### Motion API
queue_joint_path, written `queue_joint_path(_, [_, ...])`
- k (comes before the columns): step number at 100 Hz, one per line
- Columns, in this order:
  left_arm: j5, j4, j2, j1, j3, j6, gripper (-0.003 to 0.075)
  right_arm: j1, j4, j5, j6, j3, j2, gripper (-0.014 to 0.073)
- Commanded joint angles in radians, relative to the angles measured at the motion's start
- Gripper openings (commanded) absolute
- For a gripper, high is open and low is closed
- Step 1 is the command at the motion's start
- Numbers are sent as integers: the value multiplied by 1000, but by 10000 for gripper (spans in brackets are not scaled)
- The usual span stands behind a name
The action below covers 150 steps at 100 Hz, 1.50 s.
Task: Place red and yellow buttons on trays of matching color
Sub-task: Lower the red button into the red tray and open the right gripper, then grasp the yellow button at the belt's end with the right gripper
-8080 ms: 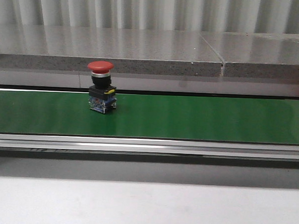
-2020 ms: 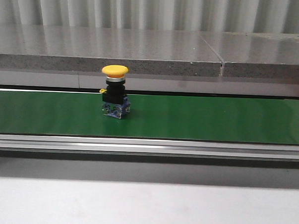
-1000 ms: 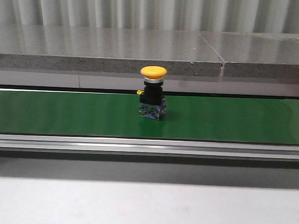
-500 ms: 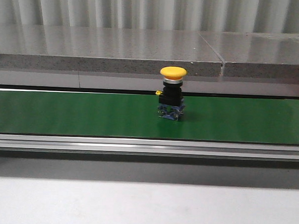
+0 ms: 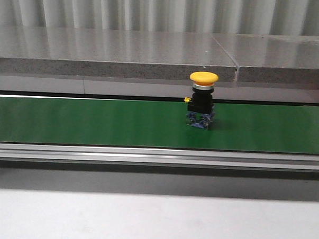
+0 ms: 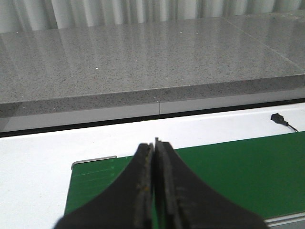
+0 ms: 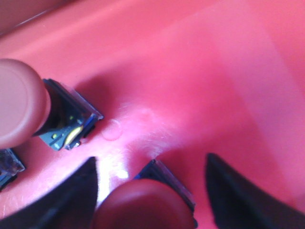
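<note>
Green belting runs the full width of the front view: the conveyor belt point(image 5: 96, 122) is flat and matte, with a brushed metal rail point(image 5: 158, 156) along its near edge and a speckled grey stone ledge point(image 5: 114, 54) behind it. The yellow button point(image 5: 202, 107) stands upright on the belt, right of centre, toward the belt's far edge; bare belt stretches to 9 o'clock and 3 o'clock of it. It has a domed mushroom cap, a silver collar, a black body and a bluish contact block touching the belt. Neither arm shows in this view.

In the left wrist view the left gripper point(image 6: 155, 145) has its dark, worn fingers pressed together with nothing between them, poised over the rounded end of the belt, white tabletop point(image 6: 33, 162) around it. A small black cable end point(image 6: 278, 117) lies on the white surface by the belt's far edge.

The right wrist view is close and blurred. The right gripper point(image 7: 152, 164) is spread wide over the glossy red tray point(image 7: 214, 67), holding nothing. A red button point(image 7: 140, 205), partly cut off, lies between the fingers; whether they touch it I cannot tell. Another red button point(image 7: 28, 107) stands upright nearby.
</note>
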Motion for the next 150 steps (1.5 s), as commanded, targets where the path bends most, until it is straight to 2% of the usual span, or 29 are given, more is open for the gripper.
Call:
queue_joint_path(1, [-66, -16, 8, -8, -27, -1, -20, -5, 8, -31, 0, -29, -73, 595])
queue_joint_path(33, [-66, -16, 8, -8, -26, -1, -20, -5, 7, -21, -2, -29, -219, 602])
queue_joint_path(60, [-66, -16, 8, -8, -26, -1, -20, 31, 7, 111, -24, -20, -397, 602])
queue_joint_path(86, [-66, -16, 8, -8, -26, -1, -20, 98, 7, 172, -56, 130, -586, 602])
queue_joint_path(119, [-66, -16, 8, -8, -26, -1, -20, 230, 8, 251, -60, 421, -813, 602])
queue_joint_path(150, [-66, -16, 8, -8, -26, -1, -20, 427, 8, 339, -129, 537, -850, 602])
